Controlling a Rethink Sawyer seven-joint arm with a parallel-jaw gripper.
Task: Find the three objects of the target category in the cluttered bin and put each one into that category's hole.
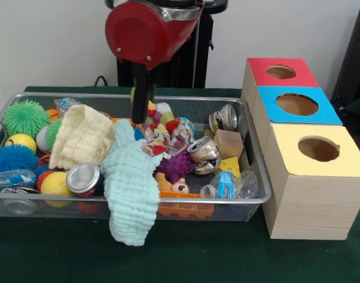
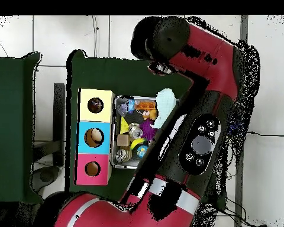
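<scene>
Pincer [image 1: 143,118] above bin [image 1: 250,171] clutter; grip state unclear. No legible labels.

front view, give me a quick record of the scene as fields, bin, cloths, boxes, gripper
bin: wire mesh bin, full of mixed clutter
cloths: mint cloth draped over the bin's near rim; cream cloth lying on the pile
cans: crushed cans, one can end-on
boxes: red box, blue box, yellow box, each with a round hole on top
gripper: gripper held above the pile, fingers visible
</scene>
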